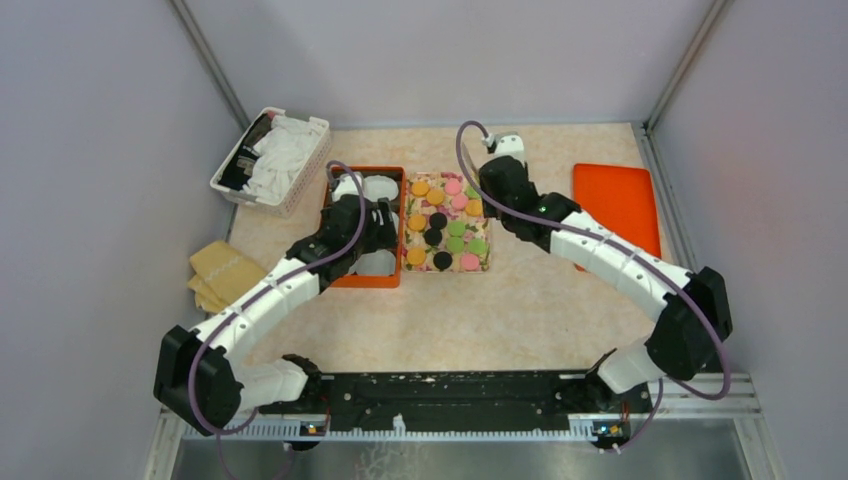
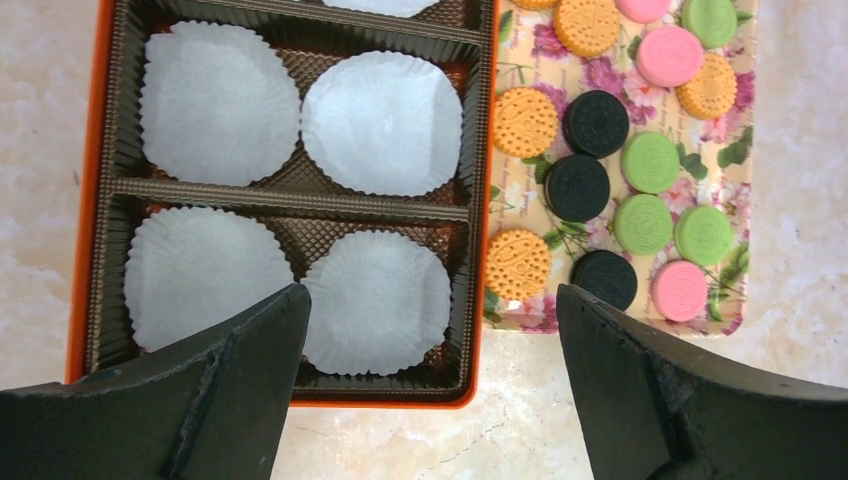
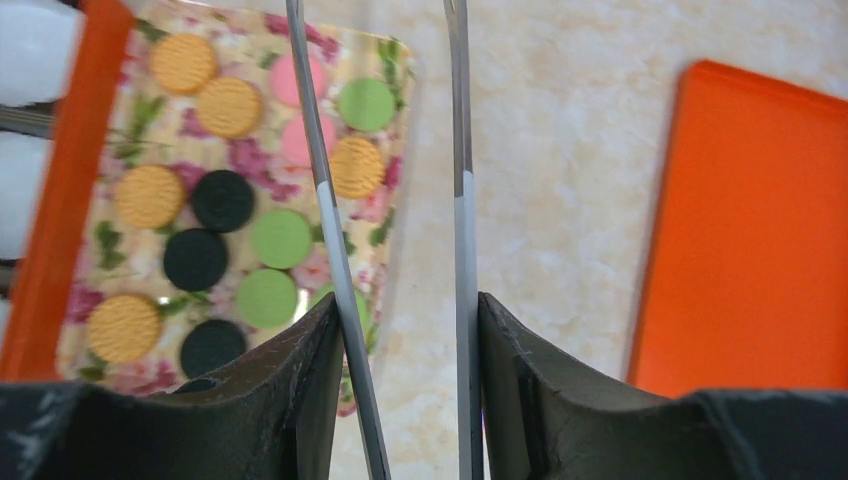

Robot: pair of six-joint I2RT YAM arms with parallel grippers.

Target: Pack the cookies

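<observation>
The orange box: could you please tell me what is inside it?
At least five empty white paper cups sit in its brown divided liner. The far row is cut off at the wrist and partly covered by the left arm from above.

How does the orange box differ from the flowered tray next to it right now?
The orange box has raised walls and a brown divided liner; the flowered tray is shallow and undivided. The box shows only white paper cups; the tray carries the cookies. Both are rectangular and sit side by side on the table.
</observation>
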